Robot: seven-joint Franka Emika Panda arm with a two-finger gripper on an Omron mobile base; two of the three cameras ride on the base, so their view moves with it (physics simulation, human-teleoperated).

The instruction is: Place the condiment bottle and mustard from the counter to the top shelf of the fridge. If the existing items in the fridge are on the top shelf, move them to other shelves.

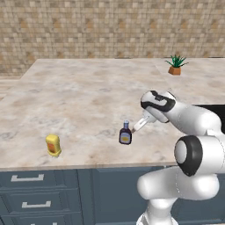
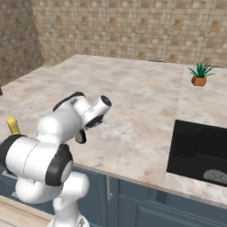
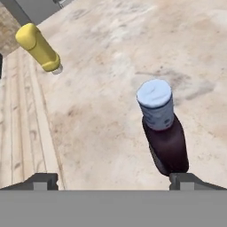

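The condiment bottle [image 1: 125, 133], dark with a blue cap and an orange-yellow label, stands upright on the counter [image 1: 88, 96] near its front edge. My gripper [image 1: 136, 128] is open just right of the bottle and a little above it. In the hand view the bottle [image 3: 163, 128] stands ahead of the right fingertip [image 3: 186, 180], beyond the wide gap of the gripper [image 3: 114, 181]. The yellow mustard [image 1: 53, 145] stands further left along the front edge, and the hand view has it [image 3: 39, 47] at the upper left. The fridge and the existing items are out of view.
A small potted plant [image 1: 176, 66] sits at the back right of the counter. A black recessed sink [image 2: 199, 150] lies to the right of the arm. Dark blue-grey drawers [image 1: 35, 193] run below the counter's edge. A tiled wall closes the back.
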